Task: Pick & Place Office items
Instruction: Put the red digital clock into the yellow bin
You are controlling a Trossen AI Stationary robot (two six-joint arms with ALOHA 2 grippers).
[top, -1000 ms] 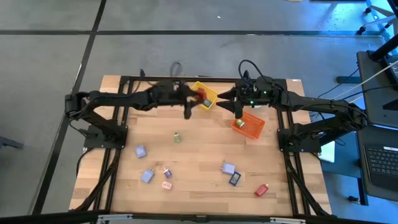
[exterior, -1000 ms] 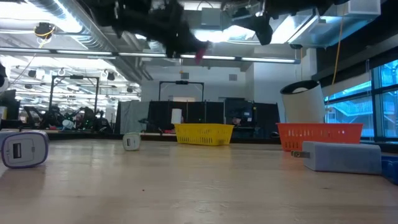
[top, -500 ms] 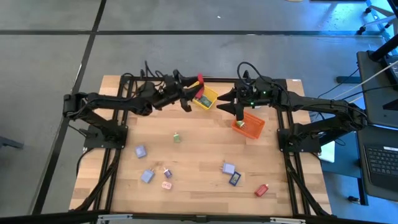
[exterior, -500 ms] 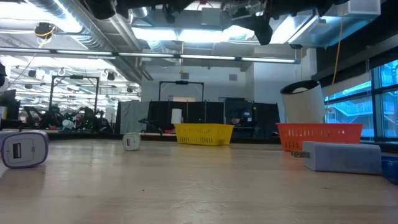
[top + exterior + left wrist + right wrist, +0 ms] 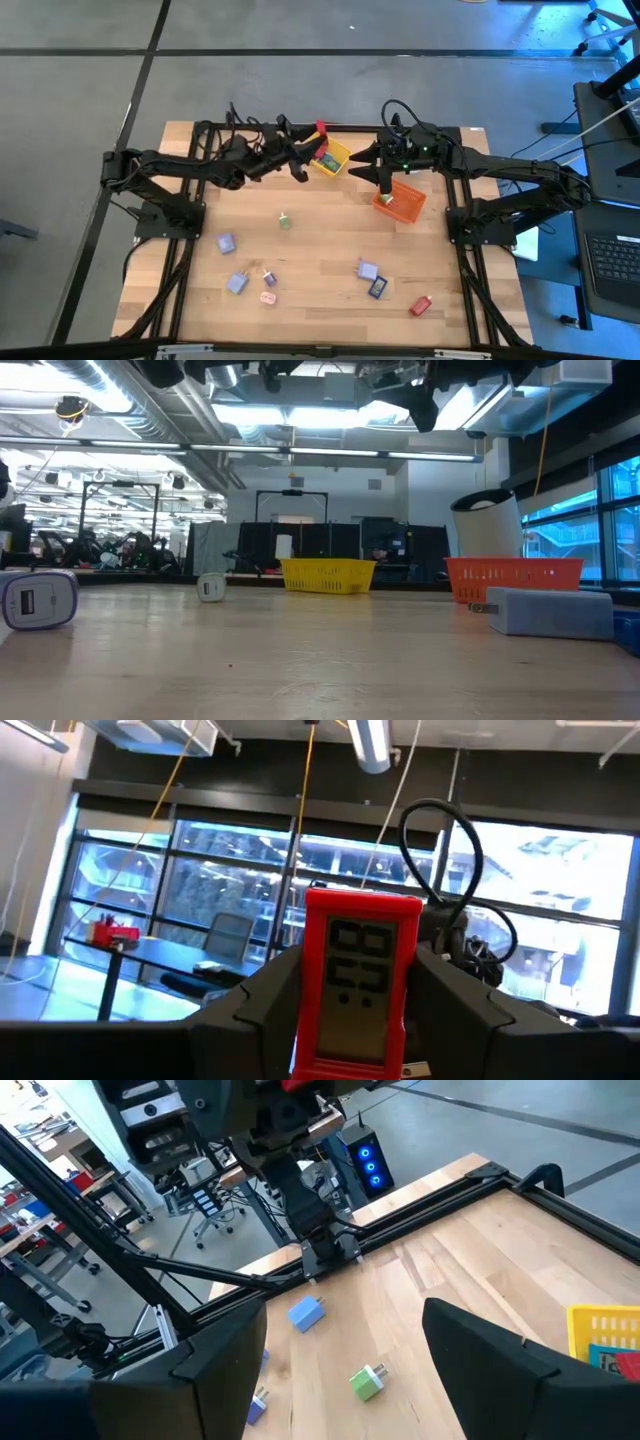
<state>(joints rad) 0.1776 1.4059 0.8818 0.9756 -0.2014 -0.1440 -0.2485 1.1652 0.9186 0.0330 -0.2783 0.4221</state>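
From above, the left pincer (image 5: 312, 138) is gripping a small red piece (image 5: 320, 129) high above the left edge of the yellow bin (image 5: 331, 156), by the table's (image 5: 320, 240) far side, while the right pincer (image 5: 383, 183) is hanging with its fingers spread and nothing between them, just beside the orange bin (image 5: 402, 199). The other tiny pieces are lying scattered across the near half of the boards, a green one (image 5: 285, 221), lavender ones (image 5: 226, 243), a dark blue one (image 5: 377, 288) and another red one (image 5: 421, 305), with bare wood lying open between them and the bins. At table height, both bins are standing at the far edge and the arms are cut off at the top, so the grip is hidden there. Through the left wrist camera, the red piece (image 5: 361, 985) is standing upright, blocky, with a screen of dark digits on its face, clamped between the two dark fingers (image 5: 255, 1005). Through the right wrist camera, the fingers (image 5: 225, 1370) are standing wide apart over the green piece (image 5: 367, 1381).
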